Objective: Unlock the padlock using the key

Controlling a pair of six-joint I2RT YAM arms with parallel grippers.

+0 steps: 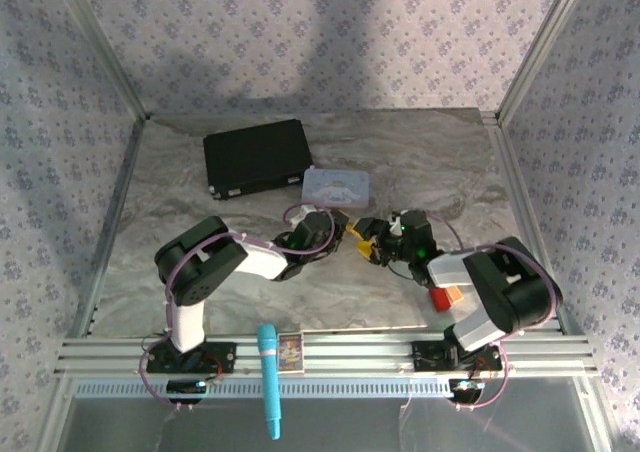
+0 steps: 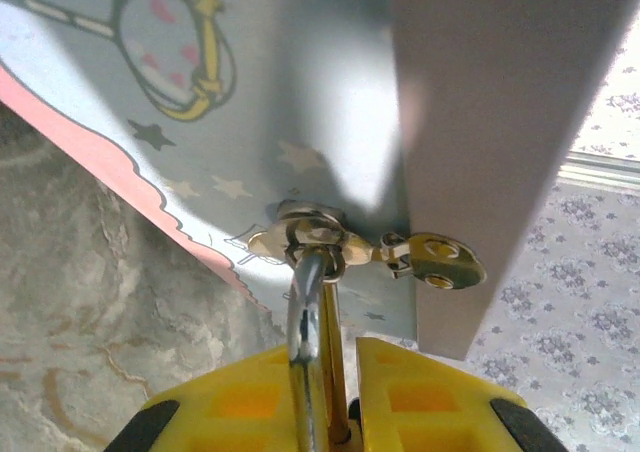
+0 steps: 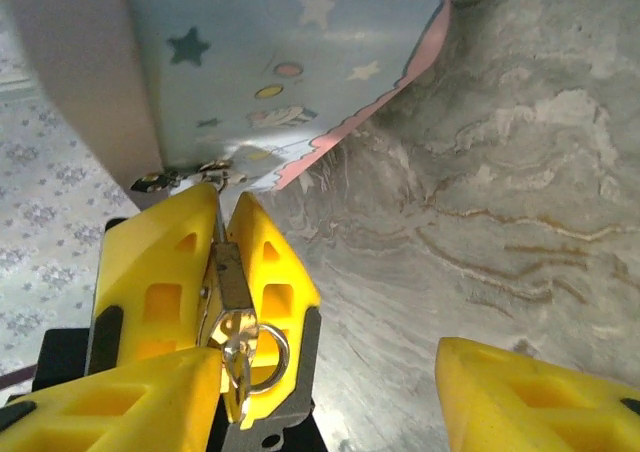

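**STATUS: PADLOCK CLAMPED AT THE TIN HASP, RIGHT CLAW RELEASED**

1. Left gripper (image 2: 325, 360): closed on the padlock (image 2: 309, 372). The two yellow fingers (image 2: 420, 397) press the lock body from both sides. The silvery shackle rises toward 12 o'clock in the left wrist view and passes through the hasp (image 2: 312, 238) of the pale blue tin (image 2: 250, 112). A small hinged latch plate (image 2: 437, 263) projects from the hasp toward 3 o'clock.

2. Right gripper (image 3: 325, 372): jaws spread wide, holding nothing. In the right wrist view its own fingers sit at 7 o'clock and 5 o'clock. The left arm's fingers, with the padlock between them, stand at about 8 o'clock.

3. Key (image 3: 236, 357): located at the lower end of the padlock body, with a thin metal ring (image 3: 270, 356) through its head. It lies just beside the 7 o'clock finger of the right gripper. Contact between the two cannot be determined, nor can the seating of the blade in the keyway.

4. Layout, top view: both grippers meet near the centre of the marbled table (image 1: 200, 212). The tin lies at 11 o'clock from that point, touching the padlock assembly. A black case (image 1: 255, 157) lies at 10 o'clock from the tin. A red-and-orange block (image 1: 445, 297) lies at 4 o'clock from the grippers, beside the right arm. A teal pen-shaped object (image 1: 268, 377) rests across the front rail at 6 o'clock.
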